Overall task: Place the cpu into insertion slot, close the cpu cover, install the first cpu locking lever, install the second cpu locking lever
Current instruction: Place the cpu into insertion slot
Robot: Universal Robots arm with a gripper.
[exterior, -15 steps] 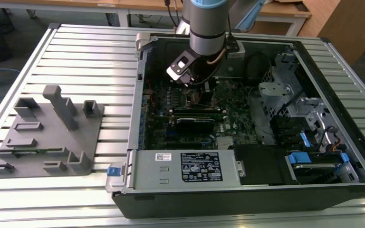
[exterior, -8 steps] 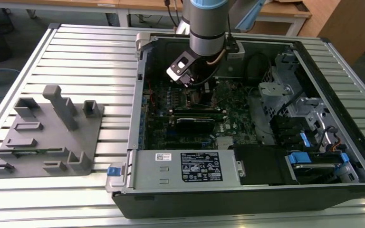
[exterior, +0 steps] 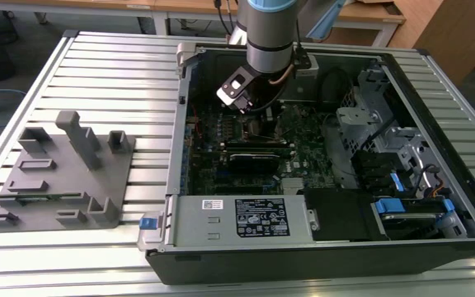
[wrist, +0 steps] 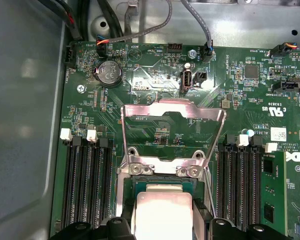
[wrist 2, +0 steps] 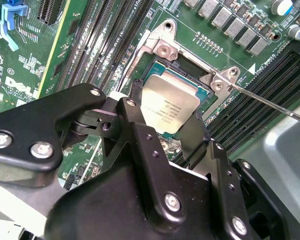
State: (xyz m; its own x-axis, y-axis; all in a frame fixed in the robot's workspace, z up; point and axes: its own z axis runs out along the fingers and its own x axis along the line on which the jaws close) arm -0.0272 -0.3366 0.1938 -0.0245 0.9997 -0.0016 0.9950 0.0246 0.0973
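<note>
1. Inside the open computer case [exterior: 320,263], lying on the slatted table [exterior: 114,68], my arm reached down over the green motherboard [wrist: 155,65]. A grey fixture [exterior: 64,179] sat on the table well off to the exterior view's left.
2. And there it was: my claw [wrist 2: 165,114] was narrowed onto the cpu [wrist 2: 169,107], with a black finger [wrist 2: 135,97] pressed to each of two opposite edges.
3. The cpu's pale metal face pointed up, and it hung right over the insertion slot [wrist 2: 187,67]. I could not tell whether it was fully seated.
4. Part of the slot's dark centre showed past the chip's far edge in the second wrist view.
5. The cpu cover [wrist: 140,111] was open! In the first wrist view it was swung back from its hinge, away from the slot.
6. A thin locking lever [wrist 2: 270,103] ran out from the slot's corner bracket, across the black memory slots [wrist 2: 270,75].
7. More memory slots flanked the socket on both sides in the first wrist view, and a coin battery [wrist: 109,72] sat beyond the cover.
</note>
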